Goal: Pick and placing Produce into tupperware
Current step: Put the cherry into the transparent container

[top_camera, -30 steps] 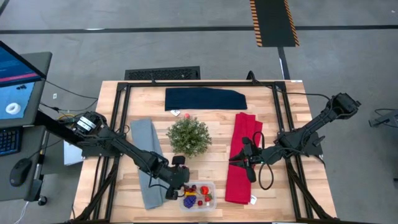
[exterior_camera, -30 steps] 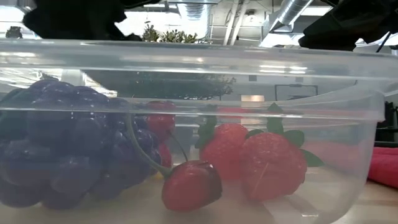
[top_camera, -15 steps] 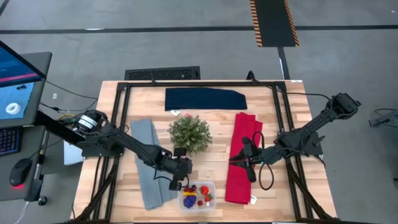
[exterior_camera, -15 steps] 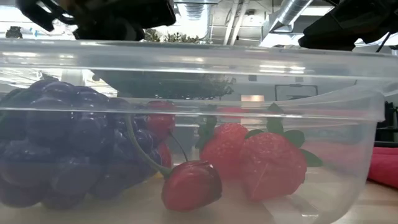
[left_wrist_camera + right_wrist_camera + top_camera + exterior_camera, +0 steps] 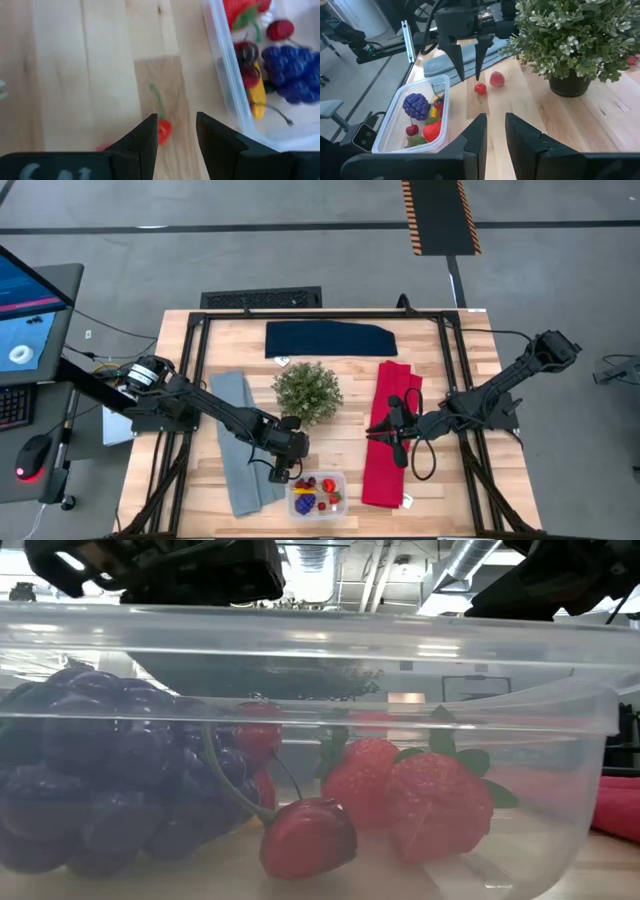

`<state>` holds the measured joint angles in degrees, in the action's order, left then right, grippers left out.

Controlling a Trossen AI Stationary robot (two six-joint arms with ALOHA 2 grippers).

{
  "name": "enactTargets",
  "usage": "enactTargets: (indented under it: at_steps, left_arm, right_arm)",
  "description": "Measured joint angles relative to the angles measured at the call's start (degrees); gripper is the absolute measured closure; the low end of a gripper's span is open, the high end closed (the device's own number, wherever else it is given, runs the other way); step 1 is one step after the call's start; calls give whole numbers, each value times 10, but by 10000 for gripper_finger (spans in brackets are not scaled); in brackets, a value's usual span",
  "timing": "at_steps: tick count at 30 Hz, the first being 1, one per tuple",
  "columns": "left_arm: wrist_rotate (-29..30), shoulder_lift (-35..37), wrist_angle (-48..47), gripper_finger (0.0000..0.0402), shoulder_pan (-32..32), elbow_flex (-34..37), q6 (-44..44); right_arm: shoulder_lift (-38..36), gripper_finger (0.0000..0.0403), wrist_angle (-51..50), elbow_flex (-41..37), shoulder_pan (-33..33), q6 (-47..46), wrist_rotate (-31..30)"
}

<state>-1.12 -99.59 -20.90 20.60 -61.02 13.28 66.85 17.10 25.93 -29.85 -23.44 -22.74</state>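
Note:
The clear tupperware (image 5: 318, 493) sits near the table's near edge and holds purple grapes (image 5: 90, 790), strawberries (image 5: 430, 805), a cherry (image 5: 308, 837) and a yellow piece (image 5: 257, 95). Just beyond it, a red cherry (image 5: 163, 129) with a green stem lies on the wood. A red berry (image 5: 496, 78) lies close by. My left gripper (image 5: 469, 76) hovers open above the loose cherry, fingers pointing down and standing either side of it without touching. My right gripper (image 5: 385, 432) waits over the red cloth, open with a narrow gap.
A green potted plant (image 5: 307, 391) stands just beyond the left gripper. A grey cloth (image 5: 240, 442) lies on the left, a red cloth (image 5: 390, 438) on the right and a dark blue cloth (image 5: 330, 340) toward the far edge. Bare wood lies between plant and tupperware.
My left gripper has moved from beside the tupperware's left side a short way toward the far edge and the plant, and now hangs over the loose cherry. The produce inside the tupperware has stayed where it was.

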Motion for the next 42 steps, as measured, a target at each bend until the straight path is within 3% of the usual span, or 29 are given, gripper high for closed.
enactTargets:
  at_steps: [4,12,21,31,42]
  left_arm:
    - [-16,0,-78,278,8,-16,-2]
    - [75,0,-168,278,39,-71,-84]
    - [194,1,-160,278,58,-84,-105]
    - [183,-4,-123,278,58,-84,-116]
    - [240,-28,-105,278,73,-84,-104]
  right_arm:
    - [0,310,-4,0,-1,0,0]
    - [0,310,-13,0,-1,-3,1]
    - [0,310,-14,0,-1,-5,1]
    - [0,310,-20,0,4,-1,2]
    - [0,310,-48,0,30,11,1]
